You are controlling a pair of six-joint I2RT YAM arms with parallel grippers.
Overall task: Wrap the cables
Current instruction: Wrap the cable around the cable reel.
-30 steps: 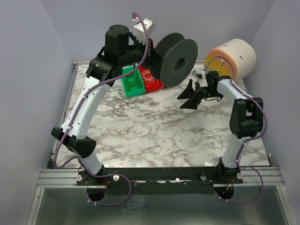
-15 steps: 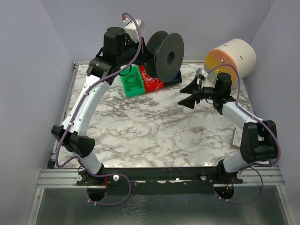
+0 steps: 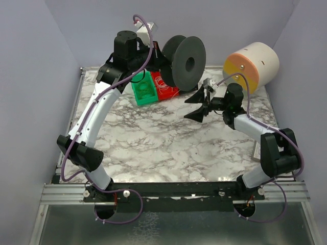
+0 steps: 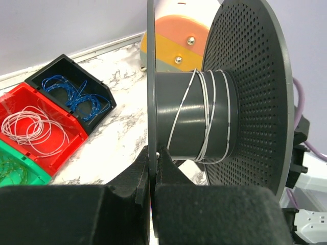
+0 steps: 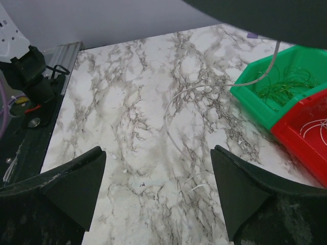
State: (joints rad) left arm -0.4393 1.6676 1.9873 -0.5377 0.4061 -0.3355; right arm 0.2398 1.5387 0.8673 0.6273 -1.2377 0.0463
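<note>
The left pincer (image 4: 152, 166) is clamped together on the thin edge of one disc of the dark grey spool (image 3: 185, 62) and holds it in the air above the far edge of the table (image 3: 168, 148), with the axis about level. A whitish cable (image 4: 207, 115) is wound in a few loose turns around the core of the spool. Below it, near the far edge and toward the left side, three bins stand side by side. The green bin (image 3: 143, 91) holds green cables (image 5: 283, 84), the red bin (image 3: 164, 88) holds white cables (image 4: 36, 125), and the black bin (image 4: 71, 76) holds blue cables (image 4: 76, 98). The right pincer (image 3: 193, 108) hangs over the middle of the table with its fingers wide apart and holds nothing. Under it, one thin pale cable (image 5: 173, 104) lies in a curve on the marble and rises past the corner of the green bin. A cream and orange cylinder (image 3: 251, 64) lies at the far right corner.
</note>
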